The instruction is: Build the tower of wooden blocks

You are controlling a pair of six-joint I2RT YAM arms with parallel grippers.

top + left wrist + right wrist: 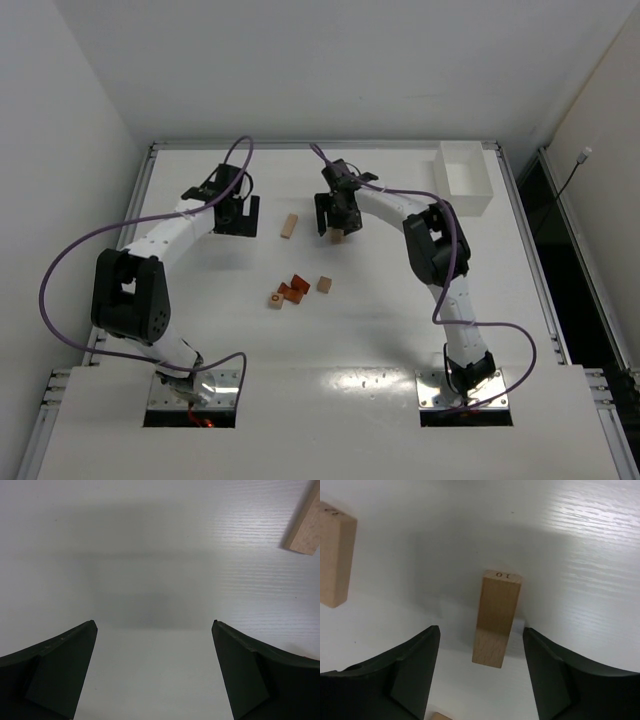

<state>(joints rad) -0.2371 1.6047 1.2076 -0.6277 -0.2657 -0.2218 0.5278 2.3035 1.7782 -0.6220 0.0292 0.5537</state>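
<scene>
My right gripper (337, 215) (481, 628) is open around a pale tan bar (497, 620) (337, 236) marked "10", which rests on the table with a gap to each finger. A second pale bar (289, 226) (335, 555) lies flat to its left, and its corner (306, 527) shows at the top right of the left wrist view. My left gripper (238, 215) (154, 622) is open wide over bare table, with nothing between its fingers. Nearer the arm bases lies a loose group: a pale cube with a ring mark, reddish-orange blocks (295, 288) and another pale cube (324, 284).
A white rectangular tray (465, 178) stands at the back right corner of the table. White walls close in the table on the left and at the back. Purple cables loop from both arms.
</scene>
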